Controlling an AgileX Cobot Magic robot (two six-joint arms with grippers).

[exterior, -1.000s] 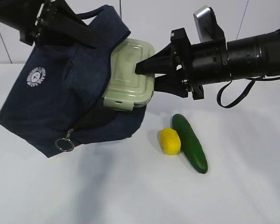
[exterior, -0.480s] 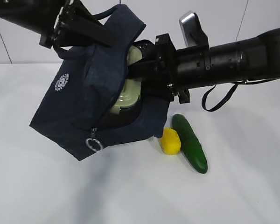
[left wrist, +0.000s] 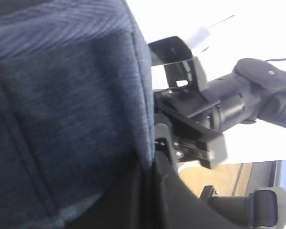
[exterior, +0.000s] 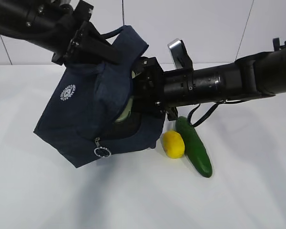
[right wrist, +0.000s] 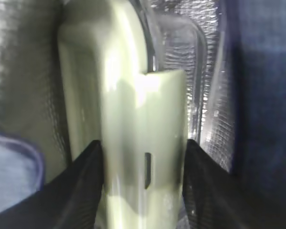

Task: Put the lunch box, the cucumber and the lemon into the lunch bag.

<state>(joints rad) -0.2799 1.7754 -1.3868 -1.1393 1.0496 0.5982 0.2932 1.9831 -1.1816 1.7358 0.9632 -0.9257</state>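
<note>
The navy lunch bag (exterior: 86, 109) hangs tilted above the table, its opening facing right. My left gripper (exterior: 91, 44) is shut on the bag's top fabric (left wrist: 76, 95). My right gripper (exterior: 142, 93) reaches into the opening, shut on the lunch box. Only a sliver of the box's pale green lid (exterior: 128, 107) shows in the exterior view. In the right wrist view the lunch box (right wrist: 124, 71) sits between my fingers (right wrist: 81, 186), inside the bag's silver lining (right wrist: 212, 95). The lemon (exterior: 173, 144) and the cucumber (exterior: 194, 147) lie side by side on the table, just right of the bag.
The white table (exterior: 133, 200) runs to a white wall behind. The bag's silver ring pull (exterior: 102, 152) hangs at its lower front. A cable (exterior: 202, 119) loops below the right arm, just above the cucumber's far end.
The right gripper has pushed the lunch box leftward, deep into the bag. The box was mostly outside the bag a second ago. The left gripper has shifted the bag rightward over it.
</note>
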